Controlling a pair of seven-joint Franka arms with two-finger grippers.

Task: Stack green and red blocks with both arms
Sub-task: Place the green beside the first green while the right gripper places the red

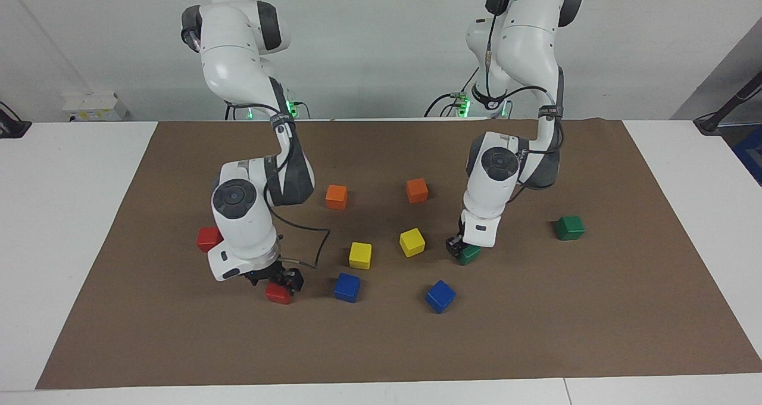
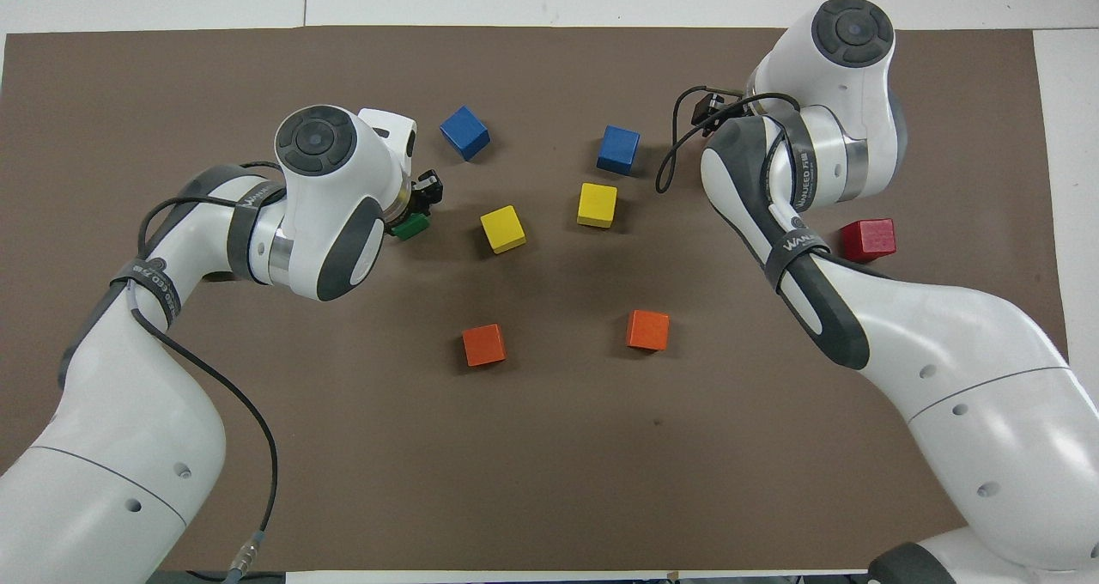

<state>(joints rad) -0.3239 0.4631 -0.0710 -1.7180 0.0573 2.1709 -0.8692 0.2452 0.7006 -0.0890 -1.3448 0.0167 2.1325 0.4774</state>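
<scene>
The left gripper is down at the bench with its fingers clamped on a green block; the second green block sits toward the left arm's end, well apart. The right gripper is low over a red block, fingers apart and, as far as the facing view shows, straddling it rather than gripping. The other red block lies nearer the robots, beside that arm's wrist.
</scene>
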